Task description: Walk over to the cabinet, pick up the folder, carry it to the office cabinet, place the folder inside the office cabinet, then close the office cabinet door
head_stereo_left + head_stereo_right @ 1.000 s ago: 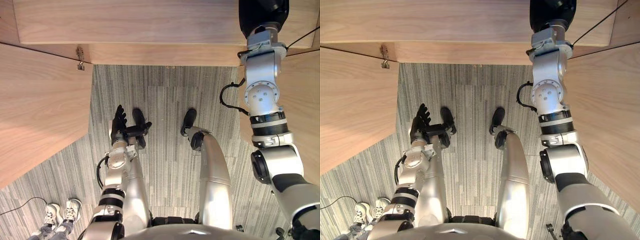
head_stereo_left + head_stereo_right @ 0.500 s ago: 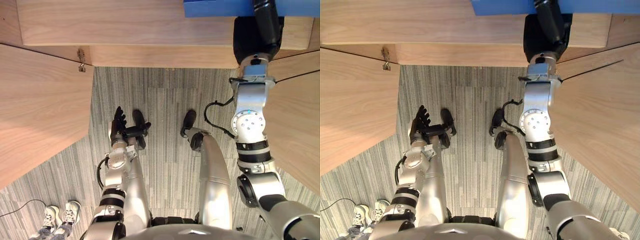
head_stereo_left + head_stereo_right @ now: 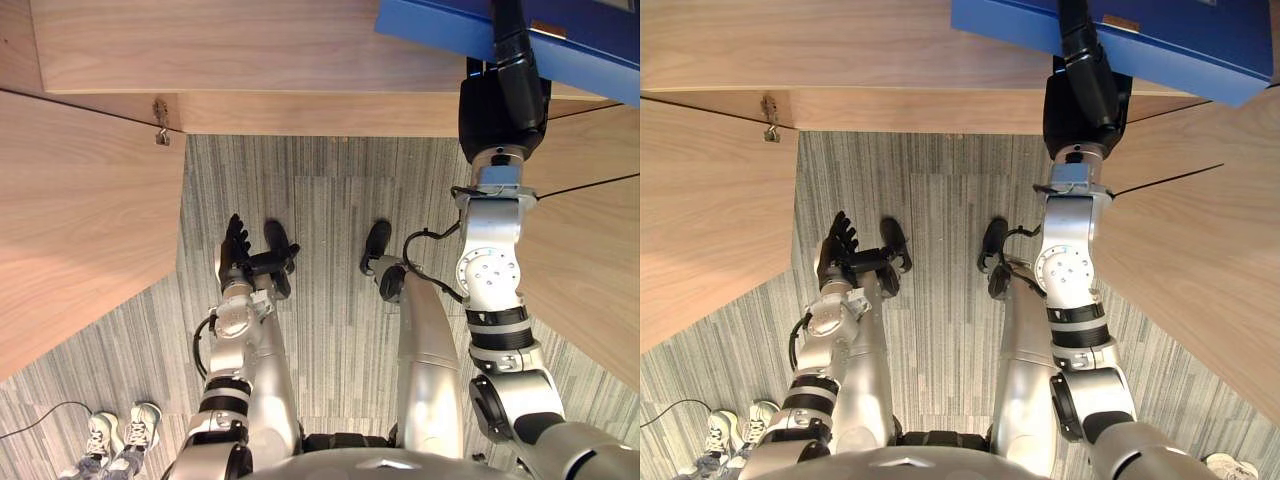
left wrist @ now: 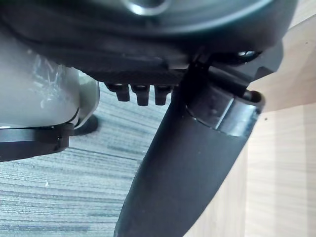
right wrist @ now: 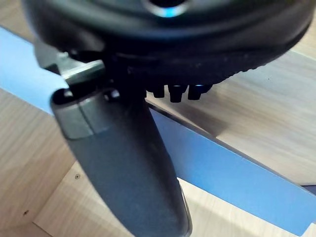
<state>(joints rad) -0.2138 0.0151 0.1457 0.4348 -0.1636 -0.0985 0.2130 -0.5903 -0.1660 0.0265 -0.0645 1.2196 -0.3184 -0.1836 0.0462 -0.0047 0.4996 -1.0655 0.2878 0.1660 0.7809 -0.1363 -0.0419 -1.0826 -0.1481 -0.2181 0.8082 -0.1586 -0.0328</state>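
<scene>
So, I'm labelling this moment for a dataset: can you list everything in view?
folder: one, blue, top right, over the cabinet's front edge
cabinet: one, light wood, across the top
hinge: one, metal, upper left on the cabinet
side panels: two, light wood, one on each side of the carpet
carpet: one, grey striped, middle
shoes: one pair, white, bottom left, a person's
right robot hand: one, dark, raised, thumb pinching the folder
left robot hand: one, dark, hanging low, fingers relaxed

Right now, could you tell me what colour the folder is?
The folder is blue, clearest in the right eye view.
</scene>
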